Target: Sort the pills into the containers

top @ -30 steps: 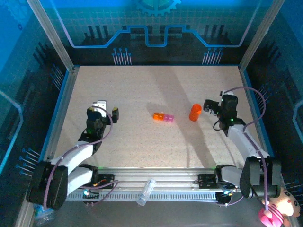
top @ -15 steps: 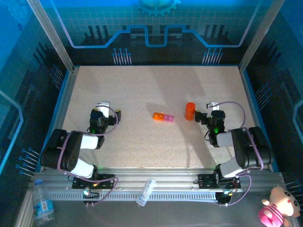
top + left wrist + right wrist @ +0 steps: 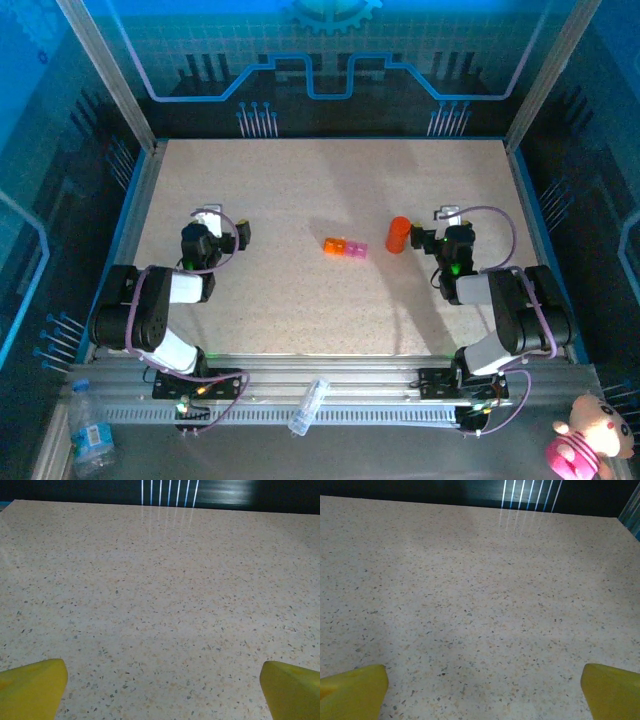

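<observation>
Left pincer (image 3: 224, 224) and right pincer (image 3: 432, 228) gape empty; containers (image 3: 345, 246) lie crosswise, orange end leftward.

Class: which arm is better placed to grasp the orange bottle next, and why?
Right. The right claw, open, sits just beside the bottle; the left claw, also open, is far off, beyond the containers.

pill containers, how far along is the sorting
Barely started, by the look of it. Done: nothing evident; the containers sit mid-table, contents too small to tell. In hand: nothing; left hand and right hand are open over bare table. Left: the orange bottle beside the right hand, then the sorting.
</observation>
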Action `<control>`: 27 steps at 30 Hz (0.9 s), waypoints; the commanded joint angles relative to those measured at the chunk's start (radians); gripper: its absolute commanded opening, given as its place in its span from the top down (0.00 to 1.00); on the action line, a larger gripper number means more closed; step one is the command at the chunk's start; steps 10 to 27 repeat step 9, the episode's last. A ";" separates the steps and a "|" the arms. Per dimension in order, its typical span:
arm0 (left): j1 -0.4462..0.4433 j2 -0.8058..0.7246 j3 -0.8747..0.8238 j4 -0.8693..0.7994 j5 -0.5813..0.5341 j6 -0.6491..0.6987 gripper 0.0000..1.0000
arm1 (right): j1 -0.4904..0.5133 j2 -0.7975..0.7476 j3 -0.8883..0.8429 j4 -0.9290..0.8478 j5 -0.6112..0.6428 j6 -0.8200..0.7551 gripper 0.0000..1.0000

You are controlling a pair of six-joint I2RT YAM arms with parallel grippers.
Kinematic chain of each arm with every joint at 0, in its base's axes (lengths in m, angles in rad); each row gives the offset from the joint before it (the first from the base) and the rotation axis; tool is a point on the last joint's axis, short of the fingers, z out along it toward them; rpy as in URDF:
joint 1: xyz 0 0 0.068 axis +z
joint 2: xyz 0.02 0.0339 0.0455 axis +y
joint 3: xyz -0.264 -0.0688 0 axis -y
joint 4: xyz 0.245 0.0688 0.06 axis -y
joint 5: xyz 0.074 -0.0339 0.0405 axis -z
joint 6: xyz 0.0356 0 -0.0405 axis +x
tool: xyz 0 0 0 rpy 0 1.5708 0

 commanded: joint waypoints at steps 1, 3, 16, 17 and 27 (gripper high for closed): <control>0.003 0.002 0.010 0.003 0.027 -0.013 0.01 | 0.020 0.010 0.007 0.047 0.025 -0.027 0.00; 0.003 0.002 0.009 0.003 0.028 -0.013 0.01 | 0.008 0.006 0.017 0.027 -0.005 -0.019 0.00; 0.003 0.000 0.008 0.003 0.025 -0.011 0.01 | -0.014 0.006 0.014 0.028 -0.059 -0.017 0.00; 0.003 0.000 0.008 0.003 0.025 -0.011 0.01 | -0.014 0.006 0.014 0.028 -0.059 -0.017 0.00; 0.003 0.000 0.008 0.003 0.025 -0.011 0.01 | -0.014 0.006 0.014 0.028 -0.059 -0.017 0.00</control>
